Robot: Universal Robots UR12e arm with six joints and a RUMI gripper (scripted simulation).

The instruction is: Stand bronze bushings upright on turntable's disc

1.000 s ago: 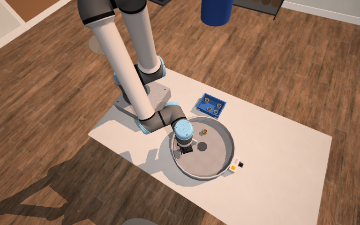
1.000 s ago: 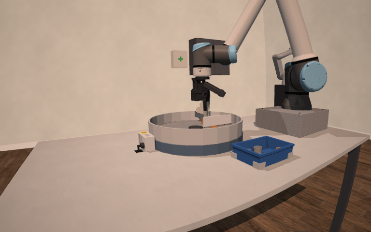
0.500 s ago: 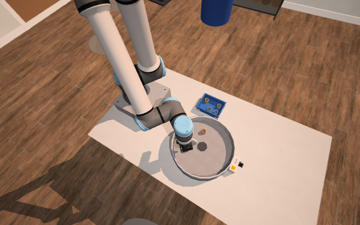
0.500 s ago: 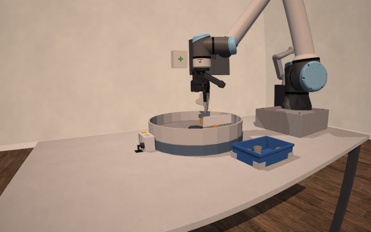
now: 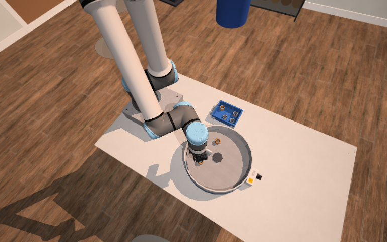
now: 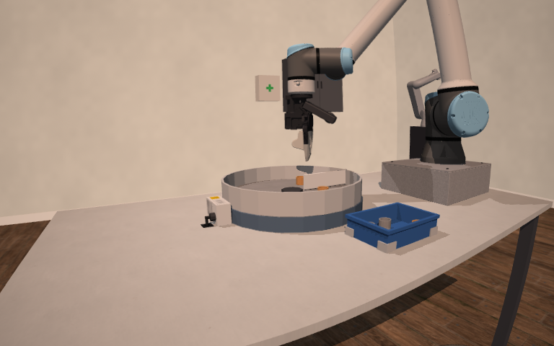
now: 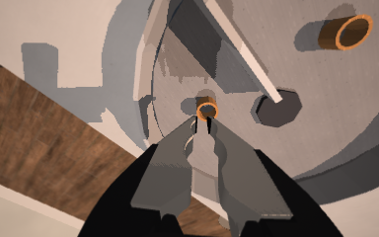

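My gripper (image 5: 201, 158) (image 6: 307, 159) (image 7: 201, 118) hangs above the turntable's disc (image 5: 226, 174) (image 7: 256, 148), its jaws parted by a narrow gap with nothing between them. A bronze bushing (image 5: 200, 164) (image 6: 299, 180) (image 7: 206, 100) stands upright on the disc below the fingertips, apart from them. A second bronze bushing (image 5: 216, 139) (image 6: 322, 188) (image 7: 329, 36) stands upright on the disc, beyond the white bar. The dark hub (image 5: 217, 157) (image 6: 292, 189) (image 7: 281, 110) is bare. In the blue crate (image 5: 213, 117) (image 6: 412, 237) are one bronze bushing (image 5: 221, 109) and three steel bushings (image 5: 235, 113).
A thin white bar (image 6: 324, 179) (image 7: 248, 57) spans above the disc from the rim side toward the hub. A raised wall (image 5: 250, 153) (image 6: 266, 204) surrounds the disc. A white control box (image 5: 251, 177) (image 6: 220, 210) sits outside it. The crate stands close to the wall.
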